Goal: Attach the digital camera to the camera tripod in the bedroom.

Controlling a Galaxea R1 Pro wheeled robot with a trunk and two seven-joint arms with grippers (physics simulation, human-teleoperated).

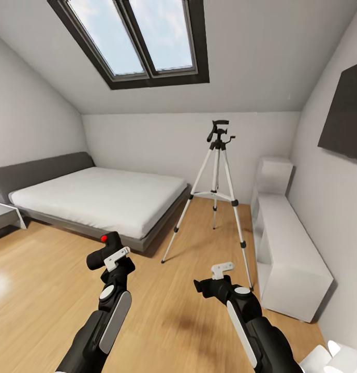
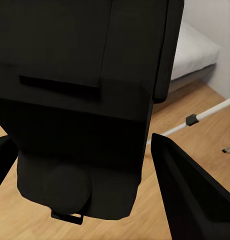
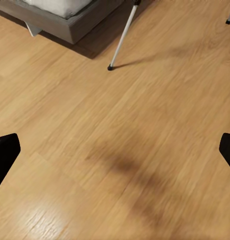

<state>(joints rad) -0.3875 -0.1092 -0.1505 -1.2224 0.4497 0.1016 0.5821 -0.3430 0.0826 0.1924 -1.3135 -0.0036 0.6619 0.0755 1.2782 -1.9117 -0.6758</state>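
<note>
The digital camera [image 1: 102, 250] sits pinched in the left gripper [image 1: 110, 257], red dot up, low in front of the bed [image 1: 101, 199]. The camera tripod [image 1: 218, 191] stands ahead & to the right, well apart, its pan head [image 1: 219, 132] much higher than the cam. Right gripper [image 1: 208, 286] hangs empty over the wood floor [image 3: 120, 150], jaws spread. To do it well, I'd say: roll closer first, lift the left arm above the head, keep the cam base level, come down straight onto the plate

A: Support surface?
B: Light wood floor [image 1: 54, 290]. Camera tripod [image 1: 216, 191] stands on it, three feet down.
A: Anything else?
B: Grey bed [image 1: 95, 199], white cabinet [image 1: 287, 248] by right wall.
</note>
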